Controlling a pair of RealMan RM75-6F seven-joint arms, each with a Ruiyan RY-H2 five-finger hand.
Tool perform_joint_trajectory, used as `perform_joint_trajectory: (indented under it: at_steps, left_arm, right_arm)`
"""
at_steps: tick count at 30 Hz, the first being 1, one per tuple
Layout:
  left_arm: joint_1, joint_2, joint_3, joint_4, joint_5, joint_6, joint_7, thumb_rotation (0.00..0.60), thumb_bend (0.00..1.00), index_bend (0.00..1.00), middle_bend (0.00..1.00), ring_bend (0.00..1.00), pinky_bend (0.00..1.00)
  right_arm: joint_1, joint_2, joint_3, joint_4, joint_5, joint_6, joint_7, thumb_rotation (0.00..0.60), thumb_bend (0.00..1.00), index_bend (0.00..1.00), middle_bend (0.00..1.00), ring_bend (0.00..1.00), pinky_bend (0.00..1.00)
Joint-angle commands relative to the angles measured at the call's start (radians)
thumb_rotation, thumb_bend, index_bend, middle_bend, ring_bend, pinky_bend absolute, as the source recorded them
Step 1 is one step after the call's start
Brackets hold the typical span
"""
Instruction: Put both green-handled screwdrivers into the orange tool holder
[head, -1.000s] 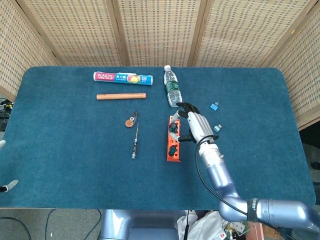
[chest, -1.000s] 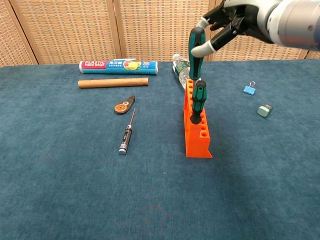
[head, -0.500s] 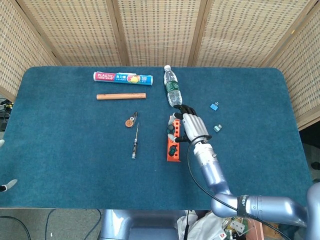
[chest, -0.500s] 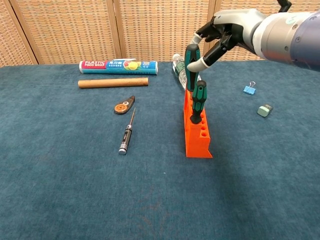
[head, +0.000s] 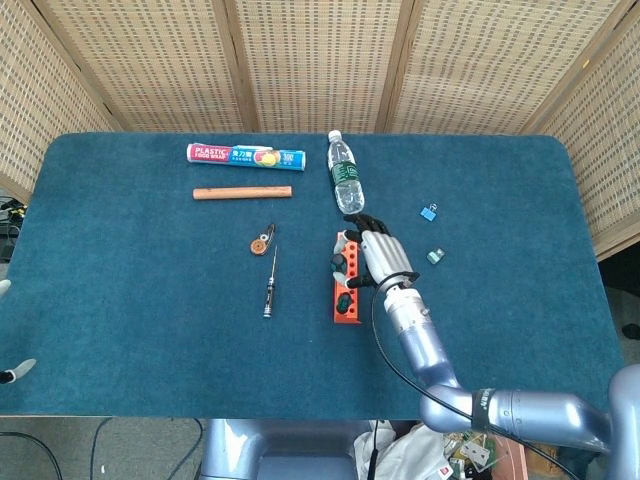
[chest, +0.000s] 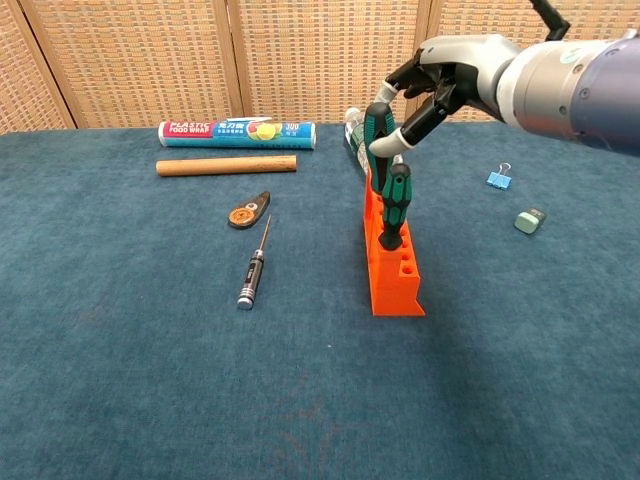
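The orange tool holder (chest: 396, 272) (head: 345, 300) stands mid-table. One green-handled screwdriver (chest: 396, 203) stands upright in a slot near its front end. My right hand (chest: 445, 78) (head: 381, 256) pinches the handle of the second green-handled screwdriver (chest: 378, 140), held upright over the holder's middle. The lower end of this screwdriver is hidden behind the holder and the standing screwdriver, so I cannot tell whether it sits in a slot. Only two spread fingertips (head: 14, 373) of my left hand show at the left edge of the head view, holding nothing.
A plastic wrap box (chest: 238, 132) and a wooden rod (chest: 226, 165) lie at the back left. A water bottle (head: 344, 172) lies just behind the holder. A black precision screwdriver (chest: 254, 266) and a small round tool (chest: 248, 211) lie left of it. A blue binder clip (chest: 498, 178) and an eraser (chest: 529, 220) lie right.
My right hand has come down and a little to the left, lowering the held screwdriver onto the middle of the holder. The standing screwdriver has not moved.
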Motion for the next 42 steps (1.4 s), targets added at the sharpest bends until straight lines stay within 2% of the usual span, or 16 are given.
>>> perform_joint_trajectory:
  at_steps: [1,4,11,16,21,34,42]
  left_arm:
    - [0.0,0.0,0.0,0.0,0.0,0.0,0.001,0.6,0.0,0.0,0.0,0.0,0.0]
    - [-0.002,-0.001,0.0,0.0,-0.003,-0.004,0.003,0.6,0.0,0.0,0.0,0.0,0.0]
    - [-0.003,-0.001,-0.001,-0.001,-0.007,-0.006,0.007,0.6,0.0,0.0,0.0,0.0,0.0]
    - [-0.003,-0.001,-0.001,-0.001,-0.009,-0.007,0.006,0.6,0.0,0.0,0.0,0.0,0.0]
    - [-0.003,-0.001,-0.001,0.0,-0.009,-0.007,0.007,0.6,0.0,0.0,0.0,0.0,0.0]
    - [0.0,0.0,-0.001,-0.001,-0.006,0.0,0.003,0.6,0.0,0.0,0.0,0.0,0.0]
    - [0.0,0.0,-0.001,0.001,-0.002,0.0,0.001,0.6,0.0,0.0,0.0,0.0,0.0]
  right_arm:
    - [-0.001,-0.004,0.0,0.006,0.003,-0.008,0.005,0.6,0.43,0.67,0.11,0.0,0.03]
    - [0.001,-0.006,0.0,0.01,0.007,-0.021,0.008,0.6,0.43,0.65,0.11,0.0,0.03]
    - [0.003,-0.006,-0.006,0.015,-0.002,-0.046,0.013,0.6,0.43,0.52,0.12,0.0,0.03]
    - [0.004,-0.006,-0.008,0.021,-0.003,-0.055,0.017,0.6,0.37,0.45,0.12,0.0,0.03]
    - [0.003,-0.008,-0.008,0.026,-0.009,-0.062,0.026,0.6,0.27,0.43,0.12,0.0,0.03]
    - [-0.007,0.013,-0.003,0.002,-0.023,-0.059,0.042,0.6,0.23,0.42,0.12,0.0,0.03]
    - [-0.06,0.117,0.027,-0.118,-0.08,-0.029,0.087,0.6,0.2,0.42,0.12,0.0,0.03]
